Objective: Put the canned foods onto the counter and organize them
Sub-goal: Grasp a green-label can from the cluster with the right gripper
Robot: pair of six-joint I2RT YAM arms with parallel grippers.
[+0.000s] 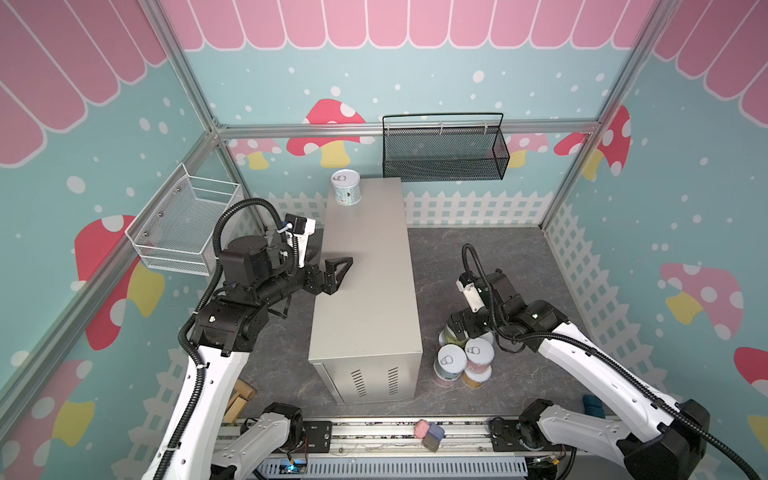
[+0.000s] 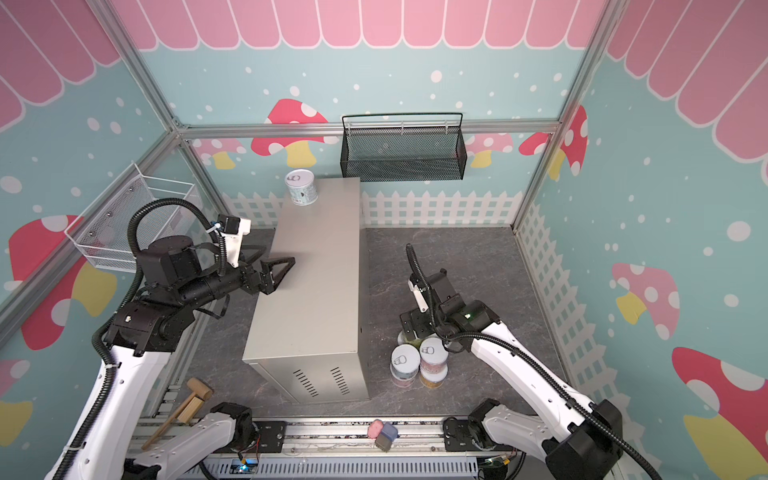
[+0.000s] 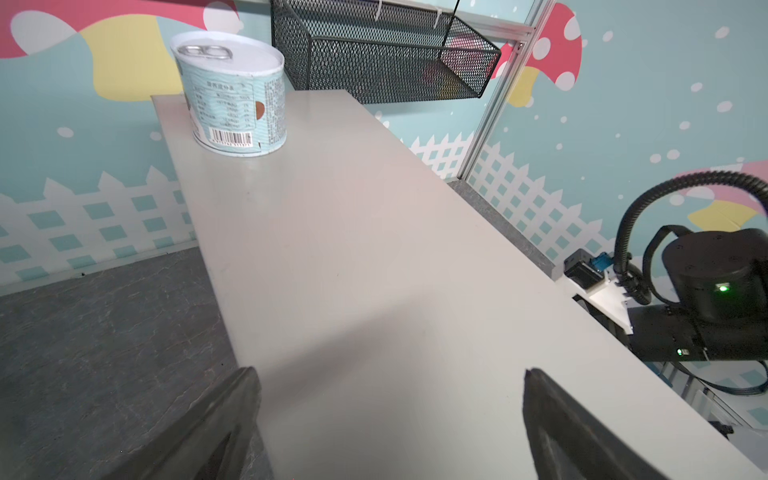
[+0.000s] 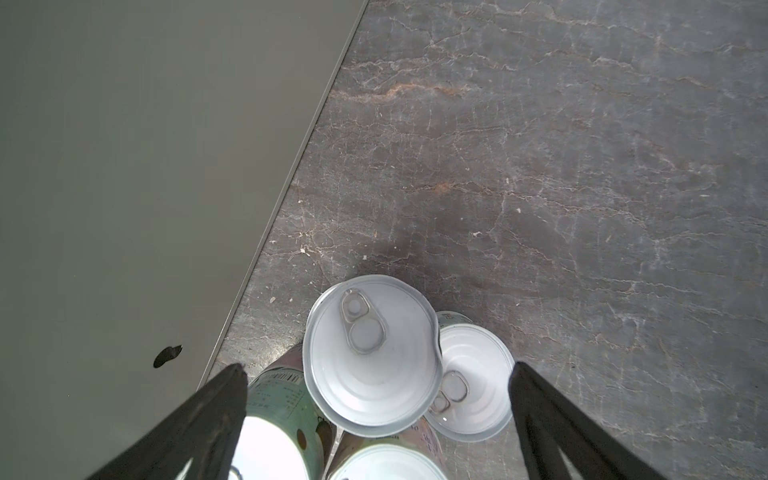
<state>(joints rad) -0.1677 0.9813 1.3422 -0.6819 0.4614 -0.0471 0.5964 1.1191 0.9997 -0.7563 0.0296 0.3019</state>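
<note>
One of the canned foods, a light blue can, stands upright on the far left corner of the tabletop, the long beige-grey metal box in the middle of the dark marbled floor. In the left wrist view its pull-tab lid faces up and its barcode faces the camera. The left claw hangs over the left edge of the tabletop, about midway along it and well apart from that can. Its fingers are spread wide with only bare metal between them. The other cans stand bunched on the floor just right of the tabletop's near end, some stacked two high: in both top views a pink can sits on a yellow one and a bluish can on a pinkish one. The right claw is lowered over the far side of this bunch, its fingers also spread wide and clamped on nothing. In the right wrist view the highest lid lies between the fingers with a gap on either side, a green-labelled can lies by one finger, and a lower lid by the other. A black mesh basket hangs on the back wall and a white wire basket on the left wall.
</note>
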